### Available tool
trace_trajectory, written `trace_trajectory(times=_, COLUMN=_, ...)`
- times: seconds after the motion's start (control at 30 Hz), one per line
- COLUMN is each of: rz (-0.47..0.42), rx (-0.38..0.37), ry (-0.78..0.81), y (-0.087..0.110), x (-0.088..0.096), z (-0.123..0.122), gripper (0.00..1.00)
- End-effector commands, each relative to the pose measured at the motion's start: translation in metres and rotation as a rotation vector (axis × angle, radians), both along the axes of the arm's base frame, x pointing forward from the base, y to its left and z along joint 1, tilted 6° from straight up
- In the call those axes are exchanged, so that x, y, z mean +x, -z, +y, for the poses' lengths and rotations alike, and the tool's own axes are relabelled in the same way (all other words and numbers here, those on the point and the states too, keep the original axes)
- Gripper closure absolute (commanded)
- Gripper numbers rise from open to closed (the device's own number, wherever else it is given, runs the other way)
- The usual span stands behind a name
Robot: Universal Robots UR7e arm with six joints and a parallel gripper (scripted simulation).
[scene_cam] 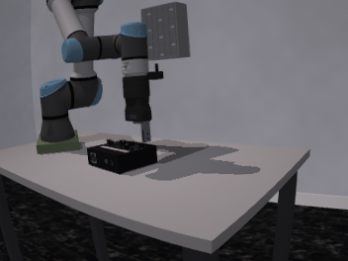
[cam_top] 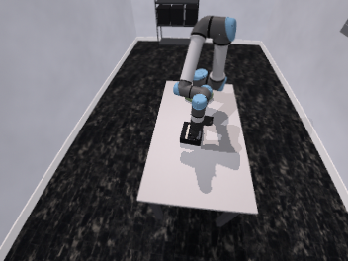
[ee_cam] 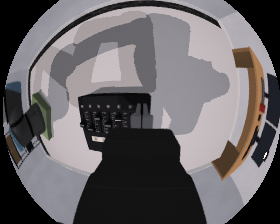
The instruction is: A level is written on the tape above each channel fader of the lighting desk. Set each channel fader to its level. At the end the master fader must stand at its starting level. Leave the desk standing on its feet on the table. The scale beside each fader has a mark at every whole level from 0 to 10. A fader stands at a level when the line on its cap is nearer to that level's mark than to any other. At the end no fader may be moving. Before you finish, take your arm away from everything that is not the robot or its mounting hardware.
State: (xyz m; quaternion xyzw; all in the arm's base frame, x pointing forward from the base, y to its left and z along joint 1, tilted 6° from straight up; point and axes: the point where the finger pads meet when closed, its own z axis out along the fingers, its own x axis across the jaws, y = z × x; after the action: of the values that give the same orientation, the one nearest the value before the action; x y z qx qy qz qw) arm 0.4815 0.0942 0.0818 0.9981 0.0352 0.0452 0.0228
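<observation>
- Black lighting desk (scene_cam: 122, 156) left of centre in the exterior view, standing on white table (scene_cam: 213, 205).
- End effector (scene_cam: 146, 136) clenched on nothing, pointing down just above desk's right end.

One lighting desk (scene_cam: 122, 157), one table (scene_cam: 208, 205), one arm (scene_cam: 79, 51) (fader count too small to tell).

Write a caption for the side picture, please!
Robot arm holds its shut tool just above the black lighting desk on the table.
</observation>
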Motion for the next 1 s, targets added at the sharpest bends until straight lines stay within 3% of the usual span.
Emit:
trace_trajectory(times=0.0, rz=-0.001, rx=0.000, ry=0.000, y=0.0031, x=0.0007, z=-0.0002, gripper=1.00)
trace_trajectory(times=0.97, rz=-0.001, rx=0.000, ry=0.000, y=0.0062, x=0.0010, z=-0.0004, gripper=1.00)
